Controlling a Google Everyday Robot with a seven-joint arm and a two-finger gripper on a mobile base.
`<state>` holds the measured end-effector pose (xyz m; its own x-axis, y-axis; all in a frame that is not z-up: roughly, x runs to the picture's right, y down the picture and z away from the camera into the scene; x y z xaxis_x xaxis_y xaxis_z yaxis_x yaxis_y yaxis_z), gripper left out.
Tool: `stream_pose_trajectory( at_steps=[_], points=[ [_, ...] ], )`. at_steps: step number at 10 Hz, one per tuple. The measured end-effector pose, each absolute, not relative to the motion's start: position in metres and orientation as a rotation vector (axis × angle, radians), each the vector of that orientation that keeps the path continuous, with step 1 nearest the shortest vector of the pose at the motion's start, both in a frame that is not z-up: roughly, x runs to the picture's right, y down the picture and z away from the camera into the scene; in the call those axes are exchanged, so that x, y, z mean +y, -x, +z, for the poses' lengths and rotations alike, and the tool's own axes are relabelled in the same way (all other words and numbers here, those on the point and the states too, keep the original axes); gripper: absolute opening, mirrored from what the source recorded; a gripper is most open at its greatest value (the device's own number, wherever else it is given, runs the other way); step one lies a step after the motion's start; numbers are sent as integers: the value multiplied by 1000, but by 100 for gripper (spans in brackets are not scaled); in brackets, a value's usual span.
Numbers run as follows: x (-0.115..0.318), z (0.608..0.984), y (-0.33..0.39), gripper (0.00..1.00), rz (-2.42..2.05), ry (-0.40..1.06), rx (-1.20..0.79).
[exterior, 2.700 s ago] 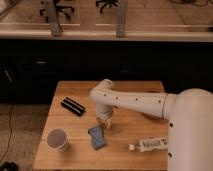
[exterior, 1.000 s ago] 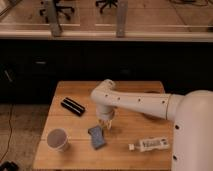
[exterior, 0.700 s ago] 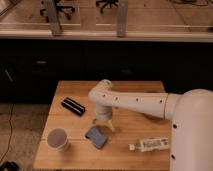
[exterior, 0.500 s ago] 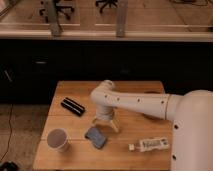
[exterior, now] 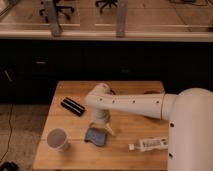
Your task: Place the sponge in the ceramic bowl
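sponge [exterior: 95, 136] lies flat on the table [exterior: 70, 91], near the front edge and a little left of the middle, so it is not in the bowl. you cannot see the bowl clearly from this view. the white arm [exterior: 135, 105] sweeps in from the right and covers much of the table's far half, where the bowl may sit.

the gripper [exterior: 101, 131] hangs straight down off the arm's end, just over the sponge's far right side. its fingers look spread apart, with nothing pinched between them. that pose suits a flat, soft thing: you come from above so the fingers can drop either side of it. it fits a reach about to close on the sponge as well as a grip just let go.

a cup [exterior: 57, 139] stands by the front left corner, near the sponge. a black bar [exterior: 73, 106] lies toward the left edge, and a white tube [exterior: 147, 145] near the front right. all three are clear of the gripper, so you have room to work.
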<state>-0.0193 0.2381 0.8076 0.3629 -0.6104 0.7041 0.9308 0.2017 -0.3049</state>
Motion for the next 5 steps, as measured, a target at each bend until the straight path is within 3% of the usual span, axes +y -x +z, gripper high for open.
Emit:
stream_pose_trajectory(
  at_steps=[5],
  points=[
    [248, 807, 28, 80, -1133, 803, -493]
  ],
)
